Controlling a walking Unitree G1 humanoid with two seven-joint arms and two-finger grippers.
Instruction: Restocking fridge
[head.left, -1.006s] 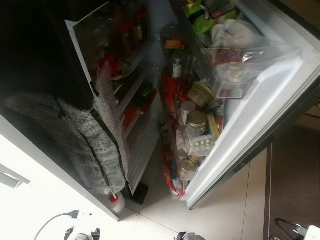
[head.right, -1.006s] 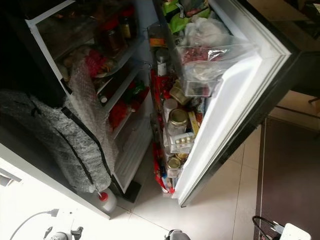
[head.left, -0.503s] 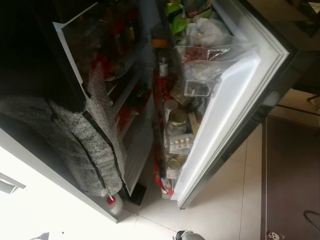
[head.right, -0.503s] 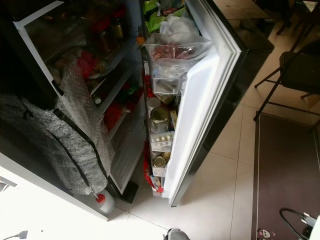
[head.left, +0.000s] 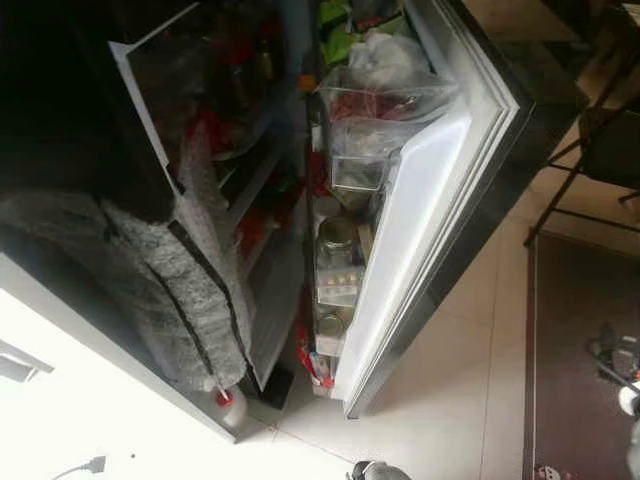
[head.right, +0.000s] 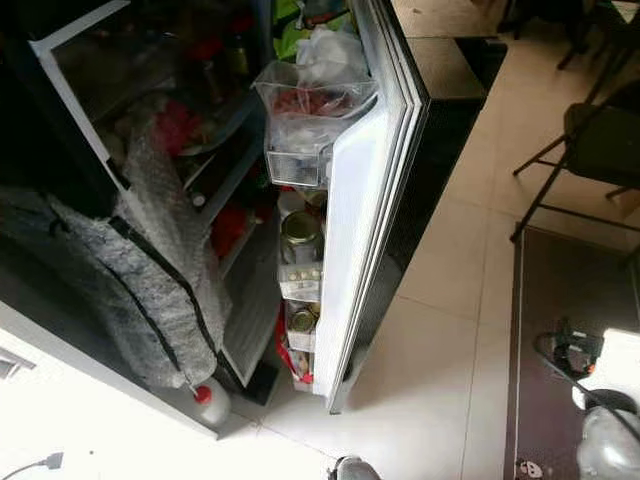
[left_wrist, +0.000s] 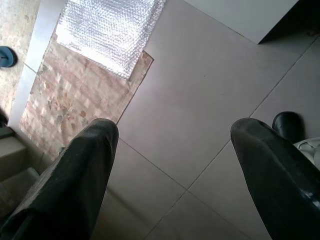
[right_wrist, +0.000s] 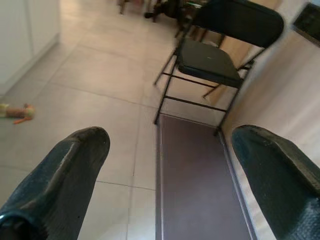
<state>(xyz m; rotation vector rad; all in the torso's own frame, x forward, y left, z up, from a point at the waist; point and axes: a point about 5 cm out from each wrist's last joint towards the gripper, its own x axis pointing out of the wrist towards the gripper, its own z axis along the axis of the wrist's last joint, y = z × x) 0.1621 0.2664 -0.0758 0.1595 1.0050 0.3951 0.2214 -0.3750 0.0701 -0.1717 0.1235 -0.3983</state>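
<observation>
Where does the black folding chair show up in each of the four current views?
Left eye view: the folding chair is at the right edge, beyond the open fridge door.
Right eye view: right edge, upper half, beside the dark mat.
Left wrist view: not in it.
Right wrist view: top centre, between the pincer fingers.
Shared landmark: the dark mat at the chair's feet.

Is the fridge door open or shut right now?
Open. The fridge door stands swung out from the cabinet, its inner racks exposed, with a jar and a clear bin showing.
</observation>
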